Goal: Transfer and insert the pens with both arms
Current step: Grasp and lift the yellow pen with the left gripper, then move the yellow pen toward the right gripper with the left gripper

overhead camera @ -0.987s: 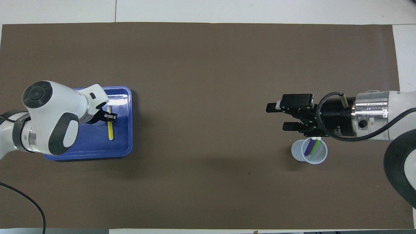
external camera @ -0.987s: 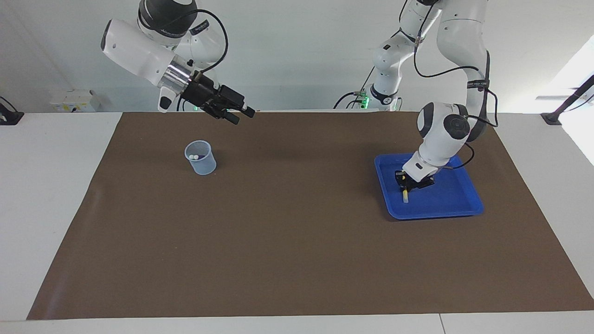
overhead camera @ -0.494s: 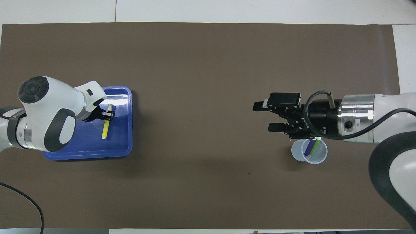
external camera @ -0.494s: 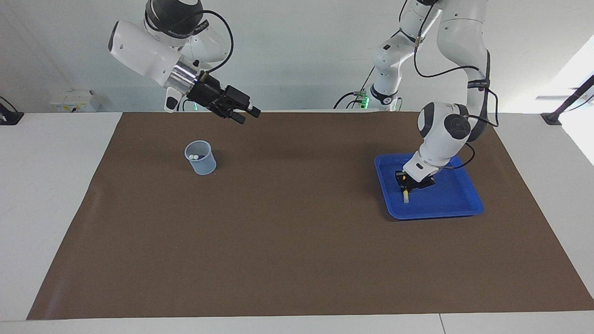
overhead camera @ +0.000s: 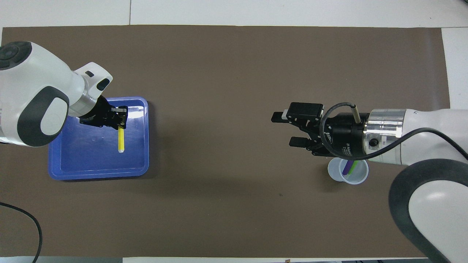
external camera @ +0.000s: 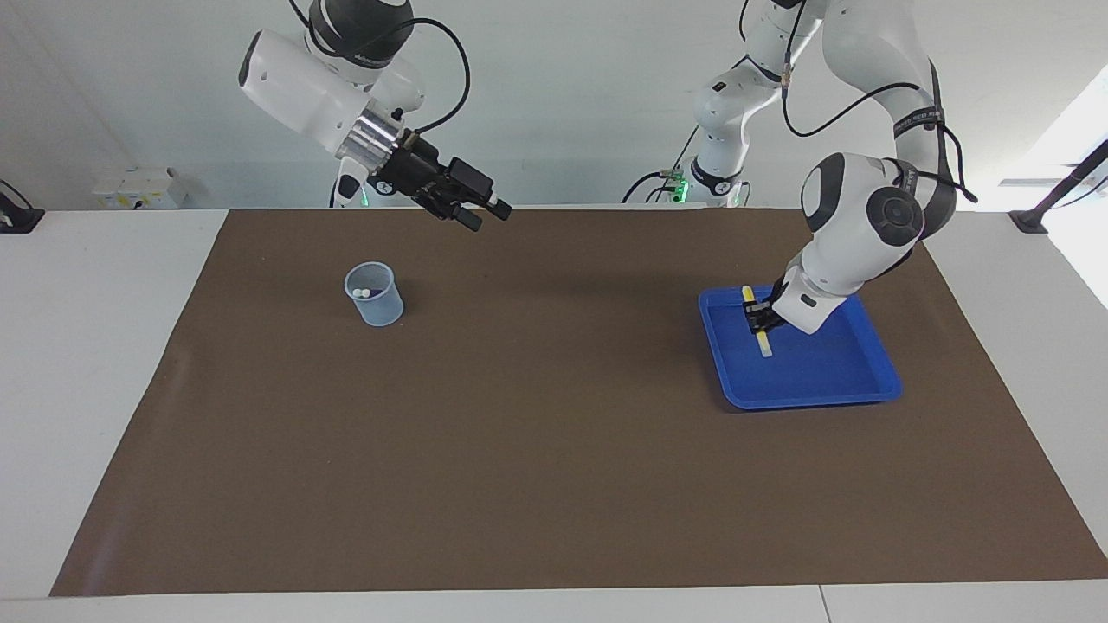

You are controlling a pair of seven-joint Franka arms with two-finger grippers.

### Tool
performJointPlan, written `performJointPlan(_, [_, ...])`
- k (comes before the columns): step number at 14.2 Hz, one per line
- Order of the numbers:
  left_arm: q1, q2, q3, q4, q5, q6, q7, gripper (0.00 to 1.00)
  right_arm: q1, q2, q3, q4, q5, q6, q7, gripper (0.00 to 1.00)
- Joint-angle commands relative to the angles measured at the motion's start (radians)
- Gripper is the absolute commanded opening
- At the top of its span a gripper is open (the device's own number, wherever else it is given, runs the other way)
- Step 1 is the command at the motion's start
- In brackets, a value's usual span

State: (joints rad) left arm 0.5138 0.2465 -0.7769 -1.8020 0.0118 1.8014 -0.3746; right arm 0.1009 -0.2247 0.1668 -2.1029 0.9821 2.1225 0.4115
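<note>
- Yellow pen (external camera: 755, 322): clamped in the left gripper (external camera: 759, 317), raised over the blue tray (external camera: 835, 391), tilted, pale tip down toward the tray floor. Grip sits toward the upper part of the barrel, so the lower end hangs free, probably to leave a length for the other arm to take.
- Tray, used as landmark: lies at the left arm's end of the brown mat (external camera: 554, 484); no other pens show in it.
- Clear cup (overhead camera: 348, 171): well apart from the tray, at the right arm's end. Purple pen (overhead camera: 346, 169) and green pen (overhead camera: 352, 167) stand in it, leaning on the wall. Judgement: two of three inserted, yellow remaining.
- Right gripper (external camera: 485, 211): fingers spread, nothing held, up in the air over the mat beside the cup, pointing toward the tray. Reads as presented for a handover, which suits the cup lying out at the right arm's end.
</note>
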Motion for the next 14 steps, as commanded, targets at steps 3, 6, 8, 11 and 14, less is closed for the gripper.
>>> performJointPlan(3, [-0.096, -0.018, -0.014, 0.092, -0.186, -0.068, -0.566, 0.0, 0.074, -0.019, 0.005, -0.051, 0.029, 0.128, 0.05, 1.0])
performJointPlan(6, [-0.092, -0.032, -0.088, 0.087, -0.297, -0.045, -0.858, 0.0, 0.15, -0.024, 0.005, -0.095, 0.029, 0.261, 0.073, 1.0])
performJointPlan(8, [-0.092, -0.041, -0.116, 0.081, -0.387, -0.007, -1.004, 0.0, 0.184, -0.036, 0.005, -0.132, 0.029, 0.325, 0.07, 1.0])
performJointPlan(11, [-0.095, -0.046, -0.133, 0.069, -0.47, 0.071, -1.206, 0.0, 0.197, -0.045, 0.005, -0.161, 0.029, 0.358, 0.037, 1.0])
performJointPlan(14, [-0.097, -0.047, -0.16, 0.04, -0.515, 0.157, -1.325, 0.0, 0.209, -0.027, 0.005, -0.161, 0.029, 0.364, -0.005, 1.0])
